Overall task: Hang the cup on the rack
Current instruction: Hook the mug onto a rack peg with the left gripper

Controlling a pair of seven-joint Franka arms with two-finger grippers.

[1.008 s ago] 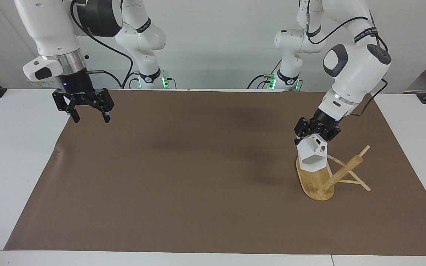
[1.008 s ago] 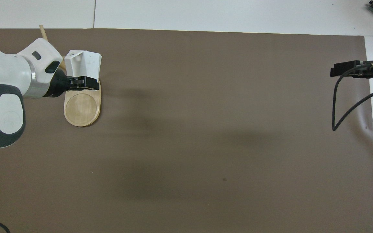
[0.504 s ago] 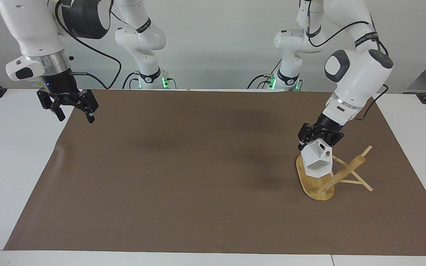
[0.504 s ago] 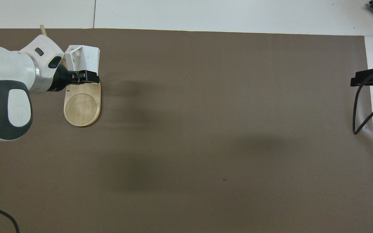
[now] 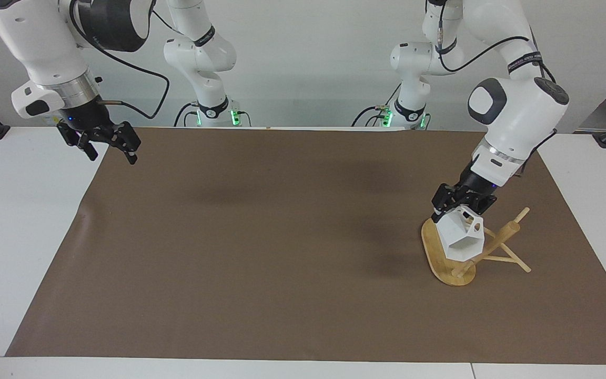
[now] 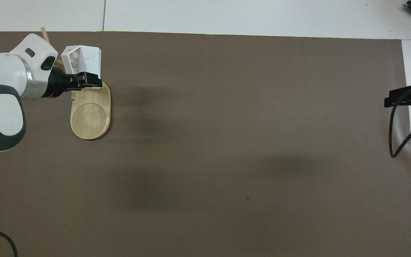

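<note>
Cup's over the rack, lining the handle hole up with a peg

From my remote seat, working outward from the robots: the right gripper waits up over the brown mat's edge at its own end of the table, jaws wide, holding nothing. At the left arm's end, the left gripper is clamped on the white faceted cup, carried tipped over in the air above the bamboo rack's oval base, right by the post and its stick pegs. I'd call this the hanging step, not yet done. Next I need to thread the handle hole onto a peg tip, then let go gently. The cup looks empty, as far as its mouth shows.
</note>
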